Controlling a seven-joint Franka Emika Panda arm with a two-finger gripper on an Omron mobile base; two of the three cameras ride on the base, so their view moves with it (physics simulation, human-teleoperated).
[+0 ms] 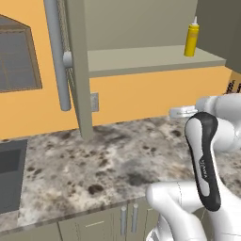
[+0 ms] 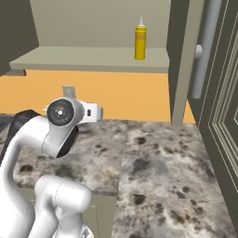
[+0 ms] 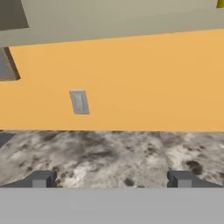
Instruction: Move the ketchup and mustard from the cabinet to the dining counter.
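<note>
Mustard point(image 1: 191, 39) is standing upright on the open cabinet point(image 1: 155, 59) shelf, near its front edge, untouched. The gripper point(image 3: 111, 179) is hanging below that shelf with its fingers spread wide and nothing between them, facing the orange wall and a grey wall outlet point(image 3: 79, 102) under the cabinet. It is sitting well apart from the mustard, above the speckled granite counter point(image 1: 94, 164) under the cabinet. By my judgement, the mustard transfer is not yet begun. Count on the shelf: 1 mustard bottle. Count of open cabinet doors point(image 1: 77, 70): 2, each carrying 1 bar handle point(image 1: 57, 56).
</note>
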